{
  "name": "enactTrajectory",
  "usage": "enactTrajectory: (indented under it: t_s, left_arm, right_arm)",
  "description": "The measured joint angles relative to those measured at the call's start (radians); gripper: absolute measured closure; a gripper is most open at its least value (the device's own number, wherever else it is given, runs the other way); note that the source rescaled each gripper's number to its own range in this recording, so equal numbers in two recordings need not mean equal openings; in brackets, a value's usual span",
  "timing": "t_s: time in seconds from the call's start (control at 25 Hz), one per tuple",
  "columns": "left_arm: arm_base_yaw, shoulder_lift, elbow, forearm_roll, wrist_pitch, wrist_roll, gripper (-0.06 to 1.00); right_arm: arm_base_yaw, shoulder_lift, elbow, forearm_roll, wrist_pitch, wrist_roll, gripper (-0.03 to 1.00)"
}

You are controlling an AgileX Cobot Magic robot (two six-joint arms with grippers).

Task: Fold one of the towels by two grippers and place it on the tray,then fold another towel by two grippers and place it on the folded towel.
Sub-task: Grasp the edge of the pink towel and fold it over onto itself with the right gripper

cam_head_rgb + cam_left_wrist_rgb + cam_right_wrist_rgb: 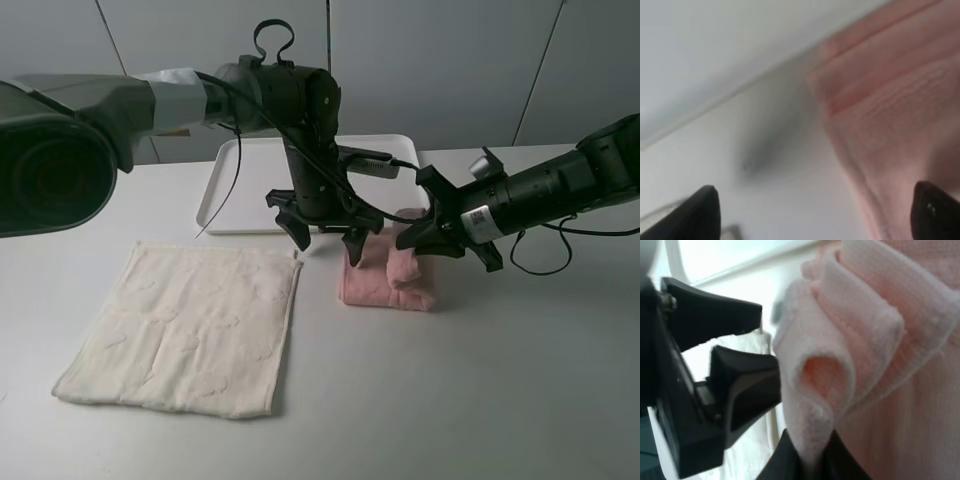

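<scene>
White table (500,400), grey panelled wall (430,60) behind. The tray (240,190) sits at the far edge, long axis left to right. The cream towel (190,325) lies flat at front left, near square, slightly skewed. The pink towel (385,285) is a compact folded bundle on the table near the tray's right end, long axis unclear, one fold raised. The left claw (328,240) is spread wide over its left edge. The right claw (418,238) is pressed together, pinching the raised fold.

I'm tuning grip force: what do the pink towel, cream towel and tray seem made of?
The pink towel: soft terry cloth, matte; looped pile and hemmed edges show close up. The cream towel: likely the same terry, faintly embossed. The tray: probably smooth white plastic, with a low rim.
</scene>
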Motion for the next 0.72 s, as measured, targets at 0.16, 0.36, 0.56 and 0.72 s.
enactTrajectory:
  t_s: [0.16, 0.36, 0.56, 0.72]
  left_arm:
    - [0.0, 0.0, -0.105, 0.027, 0.033, 0.002, -0.04]
    - [0.011, 0.0, -0.204, 0.05, 0.042, 0.002, -0.04]
    - [0.034, 0.0, -0.211, 0.052, 0.046, 0.006, -0.04]
    - [0.051, 0.0, -0.211, 0.046, 0.046, 0.023, -0.04]
  right_arm:
    - [0.0, 0.0, 0.0, 0.008, 0.0, 0.0, 0.93]
    - [0.0, 0.0, 0.0, 0.01, 0.0, 0.0, 0.93]
    - [0.0, 0.0, 0.0, 0.04, 0.002, -0.007, 0.86]
    - [0.025, 0.0, 0.0, 0.155, 0.057, -0.069, 0.55]
